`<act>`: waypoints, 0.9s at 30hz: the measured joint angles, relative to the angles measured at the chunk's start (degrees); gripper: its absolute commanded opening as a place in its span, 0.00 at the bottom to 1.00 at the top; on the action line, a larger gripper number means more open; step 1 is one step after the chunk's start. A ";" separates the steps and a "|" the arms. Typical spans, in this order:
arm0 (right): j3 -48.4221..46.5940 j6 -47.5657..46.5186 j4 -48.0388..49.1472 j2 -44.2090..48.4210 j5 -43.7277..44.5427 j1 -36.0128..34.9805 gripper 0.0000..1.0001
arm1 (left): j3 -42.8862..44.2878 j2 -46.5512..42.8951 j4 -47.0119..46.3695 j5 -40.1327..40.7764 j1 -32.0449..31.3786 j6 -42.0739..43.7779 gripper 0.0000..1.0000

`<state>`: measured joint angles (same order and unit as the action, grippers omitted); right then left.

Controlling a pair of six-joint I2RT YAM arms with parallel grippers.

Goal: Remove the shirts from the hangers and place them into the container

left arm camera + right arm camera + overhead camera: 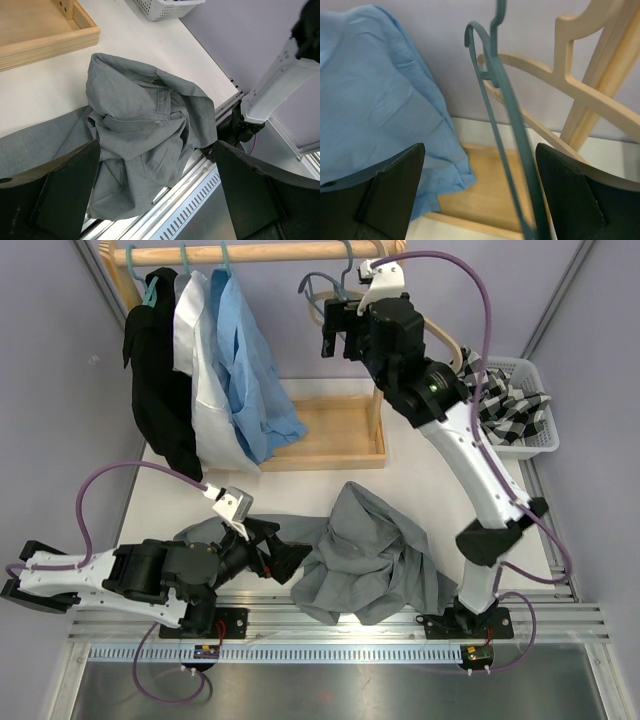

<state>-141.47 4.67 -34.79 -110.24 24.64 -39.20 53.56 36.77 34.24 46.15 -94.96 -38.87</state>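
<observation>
A grey shirt (372, 552) (145, 125) lies crumpled at the table's near edge, off any hanger. My left gripper (283, 552) (155, 195) is open just left of it, with nothing between its fingers. Black (155, 380), white (205, 370) and light blue (250, 370) (380, 100) shirts hang on teal hangers. A bare teal hanger (330, 288) (506, 115) hangs from the rail. It passes between the spread fingers of my open right gripper (338, 338) (480, 200). A pale wood hanger (447, 340) (580, 90) sits behind it. The white basket (535, 445) holds the checked shirt (505, 405).
The wooden rack's rail (280, 252) runs across the back, and its base tray (340, 435) (45, 35) sits below it. The basket's corner (165, 9) shows at the top of the left wrist view. The right arm's base (260, 107) stands just right of the grey shirt.
</observation>
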 measured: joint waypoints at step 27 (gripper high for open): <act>77.07 25.20 -15.74 56.43 5.22 -23.06 1.00 | 3.96 6.05 0.17 0.15 -0.04 0.85 0.99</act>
<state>-64.40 29.87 -50.52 -53.80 29.87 -62.26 57.52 42.83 34.41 46.30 -95.00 -38.02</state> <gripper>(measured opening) 0.993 0.987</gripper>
